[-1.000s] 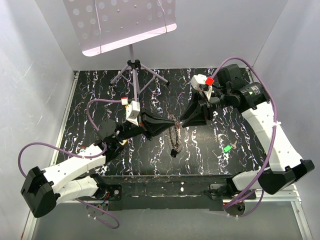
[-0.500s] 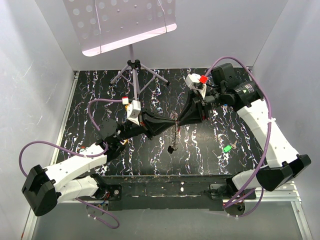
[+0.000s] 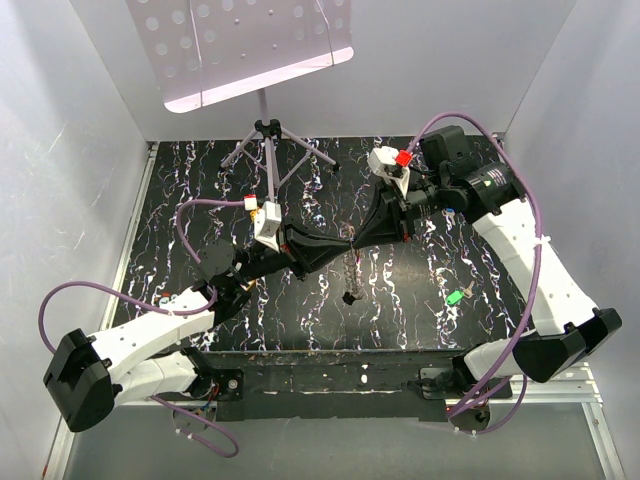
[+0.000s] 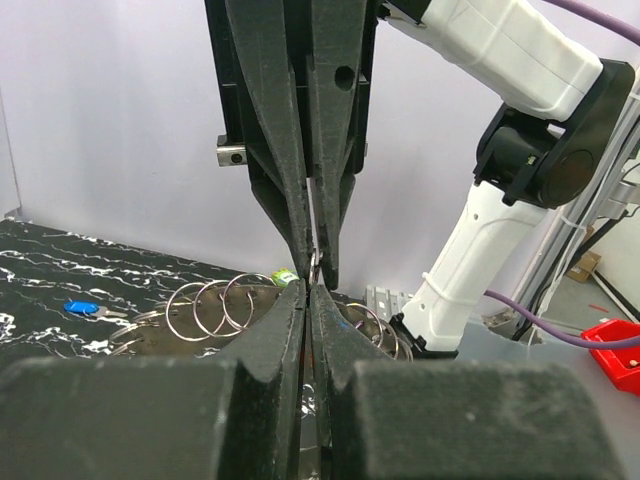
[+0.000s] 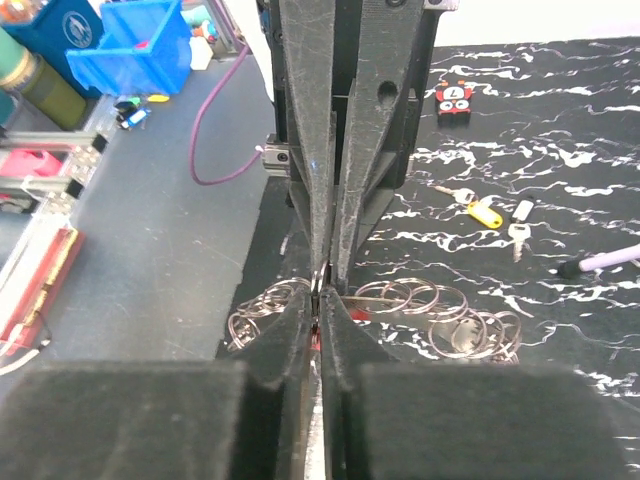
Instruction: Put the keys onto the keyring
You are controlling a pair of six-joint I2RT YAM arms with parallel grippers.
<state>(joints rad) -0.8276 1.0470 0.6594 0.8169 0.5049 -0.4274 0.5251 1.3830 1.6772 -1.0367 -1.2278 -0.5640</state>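
Note:
Both grippers meet tip to tip above the middle of the table. My left gripper [image 3: 345, 243] is shut on a thin wire loop of the keyring [image 3: 350, 275], a chain of linked metal rings trailing down from the grip. My right gripper [image 3: 358, 238] faces it, jaws pressed on the same loop. In the left wrist view my left gripper [image 4: 308, 288] sits just under the right fingers [image 4: 335, 200], with rings [image 4: 215, 305] behind. Loose keys lie apart: green [image 3: 455, 296], blue [image 4: 80, 308], yellow [image 5: 485, 211], silver [image 5: 520, 230].
A music stand's tripod [image 3: 265, 140] stands at the back of the black marbled table [image 3: 200, 180]. A small red figure tag [image 5: 455, 98] lies on the table beyond the yellow key. White walls close in the sides.
My right gripper has moved left to meet the left gripper's tips and has narrowed its jaws onto the ring. The hanging ring chain hangs at about the same height. The left arm has barely moved.

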